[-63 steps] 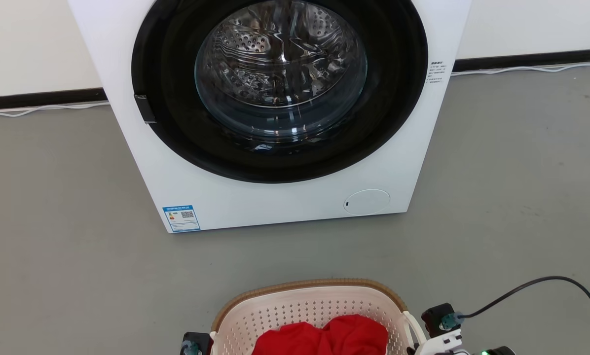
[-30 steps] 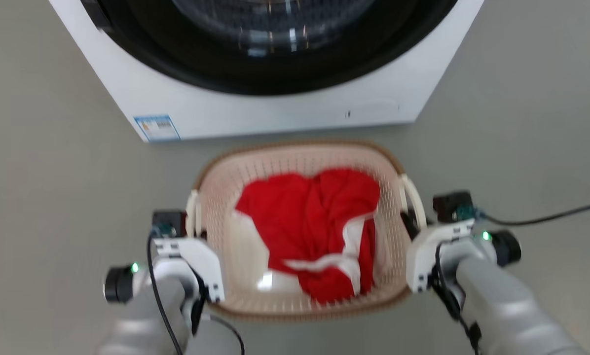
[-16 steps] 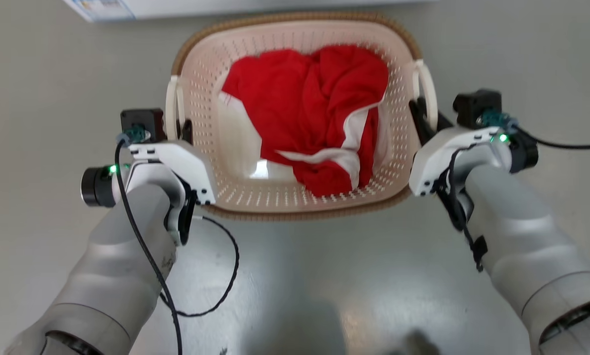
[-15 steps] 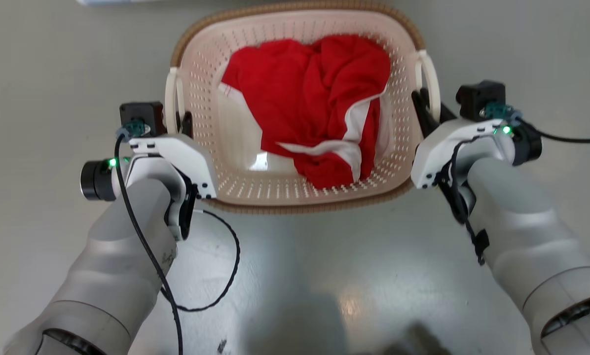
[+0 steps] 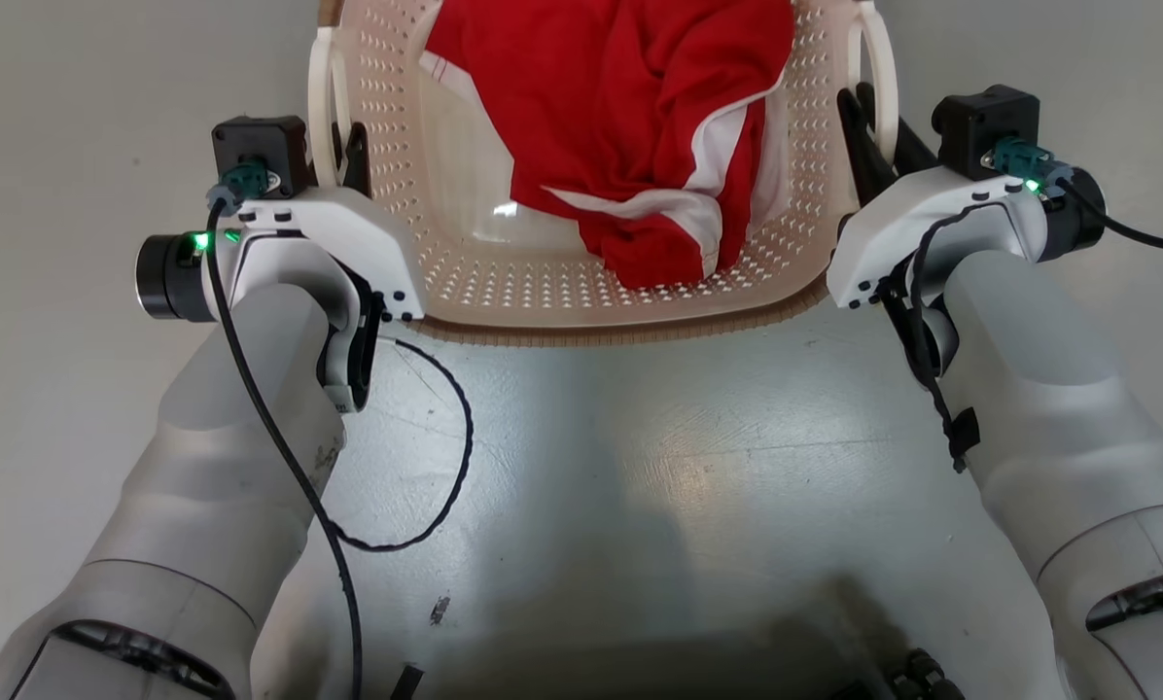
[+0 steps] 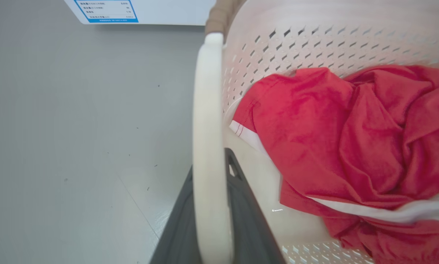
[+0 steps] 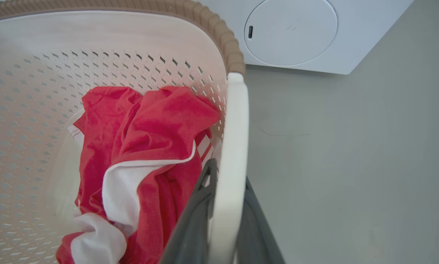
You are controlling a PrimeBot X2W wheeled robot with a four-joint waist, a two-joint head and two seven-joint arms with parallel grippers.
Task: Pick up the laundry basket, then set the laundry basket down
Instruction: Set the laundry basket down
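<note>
Basket point(image 5: 543, 284) at frame top, red cloth point(image 5: 620, 87) inside | left handle point(image 5: 321, 97) pinched by left gripper point(image 6: 209, 168) | right handle point(image 5: 881, 68) pinched by right gripper point(image 7: 228, 174)

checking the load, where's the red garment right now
The red garment lies inside the laundry basket, at the head view's top centre, bunched toward its right wall.

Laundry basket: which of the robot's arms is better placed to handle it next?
Neither alone, probably. The left gripper has fingers either side of the laundry basket's left handle; the right gripper likewise on the right handle. Both should move it together.
</note>
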